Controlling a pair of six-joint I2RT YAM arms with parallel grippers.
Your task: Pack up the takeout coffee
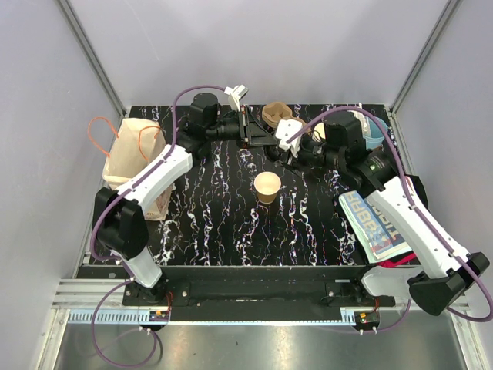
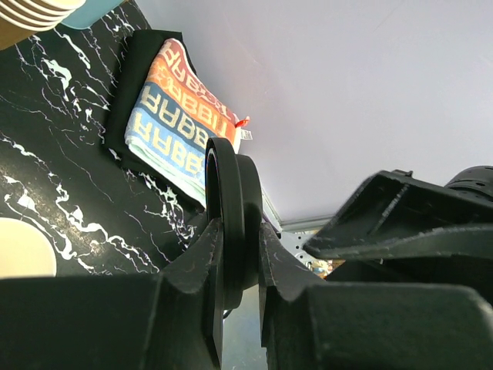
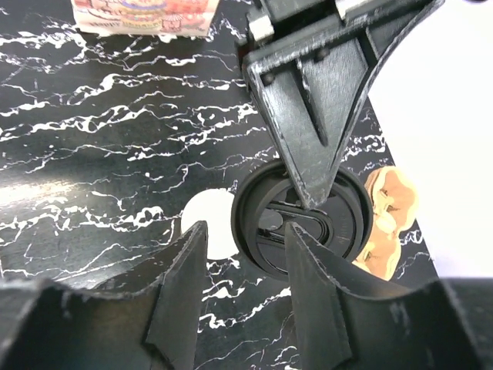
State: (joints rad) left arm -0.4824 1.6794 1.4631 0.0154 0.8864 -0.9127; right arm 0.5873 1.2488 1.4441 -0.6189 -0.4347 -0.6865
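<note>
- Pale walls close in a black, white-veined table [image 1: 208, 223], with both arms reaching from the near edge toward the back.
- The takeout coffee is in two parts, well apart from each other.
- The tan paper cup [image 1: 267, 186] stands upright and uncovered near the middle of the table, with its pale inside showing.
- The round black lid [image 2: 231, 185] is up off the surface toward the back, beyond the cup.
- The left gripper [image 2: 239, 227] is clamped on the lid, which stands on edge with one finger pressed to each face.
- The right gripper [image 3: 246, 235] faces the lid from the other side with its fingers spread and nothing held between them.
- From its wrist camera the lid sits just beyond the two fingertips, and I can't tell whether either one touches it.
- A brown paper bag [image 1: 139, 162] with orange handles stands at the left edge.
- A brown pulp cup carrier sits at the back, just beside the two grippers.
- A light blue cup [image 1: 375, 132] is in the back right corner, partly hidden by the right arm.
- A flat printed item [image 1: 377, 220] with striped lettering lies at the right edge, partly under that arm.
</note>
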